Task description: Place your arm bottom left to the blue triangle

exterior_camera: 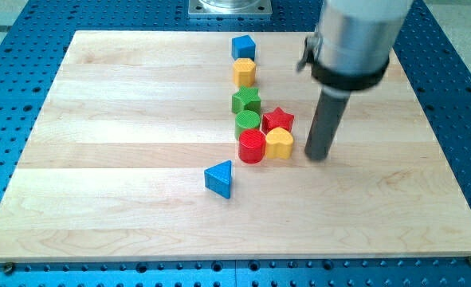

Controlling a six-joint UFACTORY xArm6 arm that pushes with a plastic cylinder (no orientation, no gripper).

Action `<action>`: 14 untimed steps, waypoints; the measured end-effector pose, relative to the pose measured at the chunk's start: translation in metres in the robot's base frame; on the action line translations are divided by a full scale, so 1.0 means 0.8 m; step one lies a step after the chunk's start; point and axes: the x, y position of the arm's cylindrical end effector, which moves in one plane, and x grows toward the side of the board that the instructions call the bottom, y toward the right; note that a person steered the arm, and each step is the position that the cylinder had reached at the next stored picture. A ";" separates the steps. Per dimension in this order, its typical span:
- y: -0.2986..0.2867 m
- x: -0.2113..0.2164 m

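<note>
Toward the lower middle of the frame, on the pale wooden board, lies the blue triangle, only a small gap away from the red cylinder. Up and to its right stands a loose column of blocks: a blue pentagon-like block at the top, a yellow hexagon just below it, then a green star, a green cylinder, a red star, a red cylinder and a yellow heart, the lower ones touching or nearly so. Just right of the yellow heart rests my tip; it is a bare rod, so there are no fingers to open or close, and it holds nothing. My goal spot, below and left of the triangle, looks like bare board with plenty of room before the board's bottom edge. I judge the safest path swings under the cluster and under the triangle, avoiding a nudge.
</note>
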 end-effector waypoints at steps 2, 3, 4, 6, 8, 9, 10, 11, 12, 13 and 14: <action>-0.042 -0.141; -0.111 -0.115; -0.112 -0.079; -0.231 -0.099; -0.304 0.100; -0.222 0.176; -0.141 0.197; -0.113 0.197; -0.111 0.197; -0.109 0.192; -0.160 0.167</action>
